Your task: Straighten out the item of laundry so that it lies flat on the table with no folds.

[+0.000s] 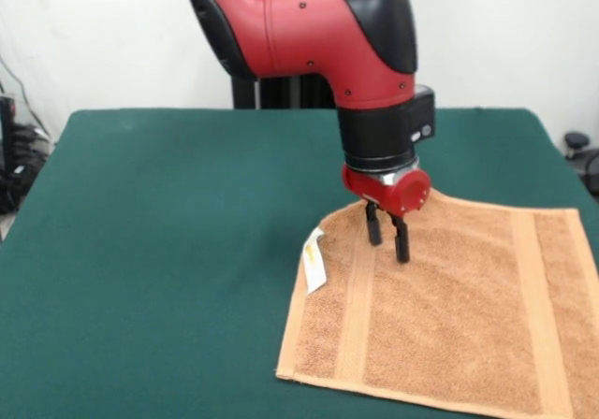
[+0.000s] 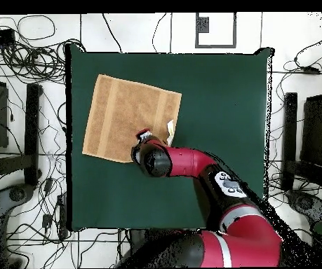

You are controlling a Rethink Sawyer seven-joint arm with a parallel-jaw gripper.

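The towel (image 1: 449,316) lies spread nearly flat on the green bench (image 1: 159,251), orange-tan terry with two paler woven bands, its white tag (image 1: 314,260) turned out at one edge. The gripper (image 1: 387,235) stands on the towel near the tag, jaws spread wide, pinching nothing.

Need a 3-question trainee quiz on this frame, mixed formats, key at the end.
1. True or false: the claw hangs over bare table, away from the towel.
2. The white tag sits on which towel edge in the front view: A left, B right, C near?
3. Fill in: in the overhead view the towel lies toward the picture's ____ side of the table.
Key: 1 false, it is above the towel's far left corner; 2 A; 3 left.
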